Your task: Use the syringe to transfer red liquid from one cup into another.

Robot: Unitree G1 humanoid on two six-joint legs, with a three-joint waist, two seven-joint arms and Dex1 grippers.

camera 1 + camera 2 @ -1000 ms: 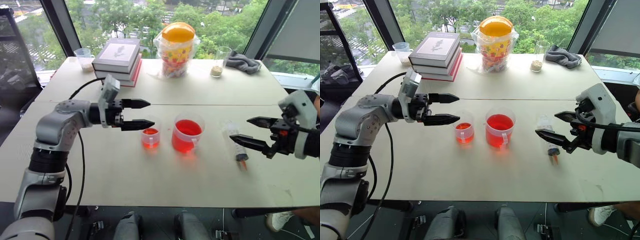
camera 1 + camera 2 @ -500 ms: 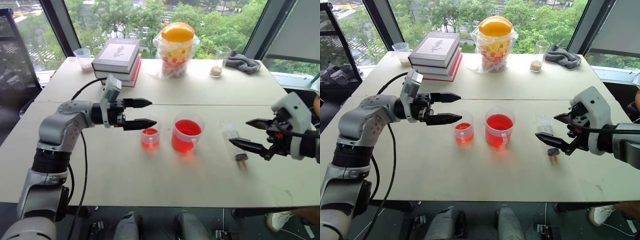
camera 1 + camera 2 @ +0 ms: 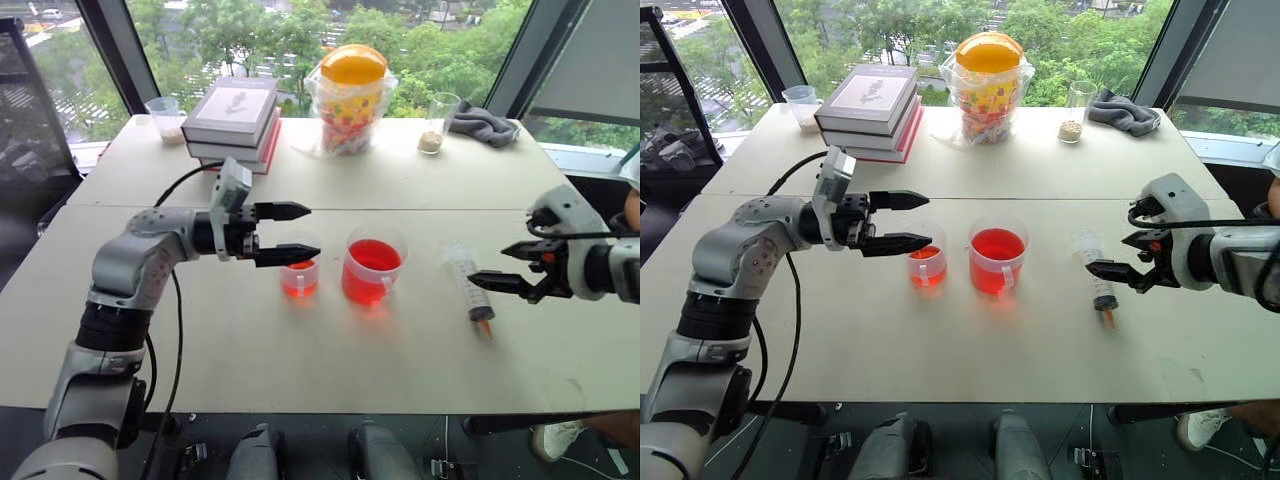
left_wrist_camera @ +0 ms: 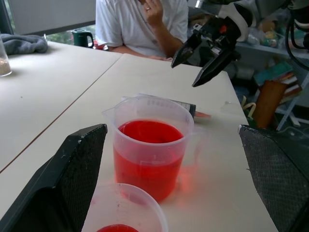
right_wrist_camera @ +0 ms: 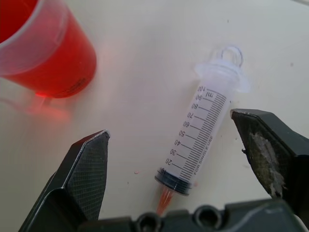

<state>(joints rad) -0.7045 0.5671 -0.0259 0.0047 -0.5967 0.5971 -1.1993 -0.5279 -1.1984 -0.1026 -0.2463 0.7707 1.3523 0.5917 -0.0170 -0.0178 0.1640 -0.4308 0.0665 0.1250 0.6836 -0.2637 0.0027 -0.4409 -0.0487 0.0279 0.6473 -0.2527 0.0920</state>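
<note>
Reaching for the syringe (image 3: 467, 283) with the right gripper (image 3: 500, 266), fingers spread wide and empty.

The syringe lies flat on the table (image 3: 300, 370), well right of the handled beaker (image 3: 372, 271) of red liquid (image 3: 373, 256), its long axis running away from the robot, orange tip nearest. The right gripper hangs just beside it on the right, far nearer than the left gripper (image 3: 300, 233), which hovers open by the small red cup (image 3: 299, 277). The right wrist view shows the barrel between the fingers (image 5: 89, 169), with its printed scale; the head views show both cups.

Your head pair looks down across the worktop (image 3: 300, 370); both wrist views sit close, sharing the beaker (image 4: 148, 145).
</note>
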